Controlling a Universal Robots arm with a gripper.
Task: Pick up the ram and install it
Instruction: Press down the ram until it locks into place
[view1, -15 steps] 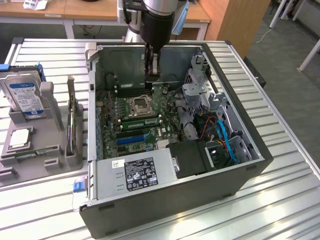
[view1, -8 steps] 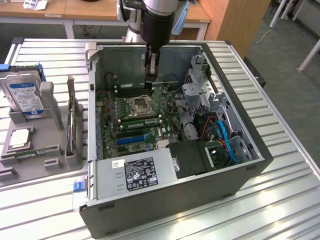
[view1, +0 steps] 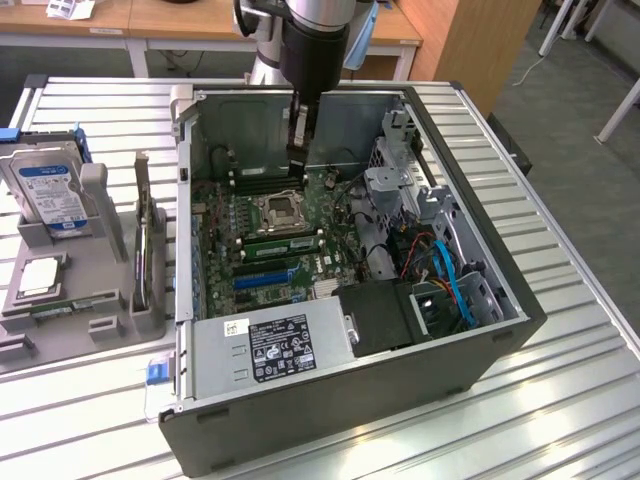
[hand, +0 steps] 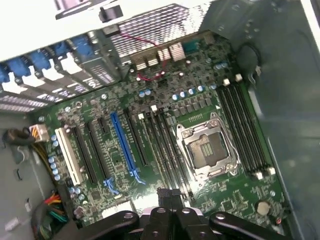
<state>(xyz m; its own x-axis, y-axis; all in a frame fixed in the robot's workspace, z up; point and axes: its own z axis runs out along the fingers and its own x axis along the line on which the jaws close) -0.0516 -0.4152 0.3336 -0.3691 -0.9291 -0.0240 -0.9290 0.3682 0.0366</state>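
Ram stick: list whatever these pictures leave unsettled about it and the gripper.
- Exterior view: whether the shut gripper holds a ram stick. Its tips are too small and dark against the motherboard.
- Wrist view: this is settled, as the gripper's shut tips are in view with nothing between them.
- Exterior view: the print on the power supply label is too small to read.
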